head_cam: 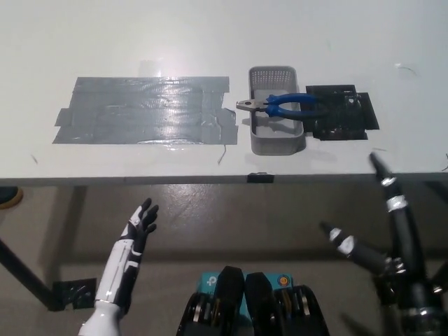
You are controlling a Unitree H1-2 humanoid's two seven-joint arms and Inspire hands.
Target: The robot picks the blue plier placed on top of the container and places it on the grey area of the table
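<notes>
Pliers (280, 105) with blue handles lie across the rim of a grey basket (276, 143) on a white table (210, 35), between a grey taped patch (143, 110) and a black patch (343, 112). Both the left hand (140, 224) and right hand (378, 224) hang below the table edge over a brownish floor (231, 210), fingers spread, empty.

Blue-handled plier (280, 106), grey container (276, 140), silver-grey tape patch (143, 110), white table (210, 35)

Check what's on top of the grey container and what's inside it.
The blue plier lies across the grey container, jaws poking past its left rim. The interior looks otherwise empty; the strip of floor under the plier is hidden.
</notes>
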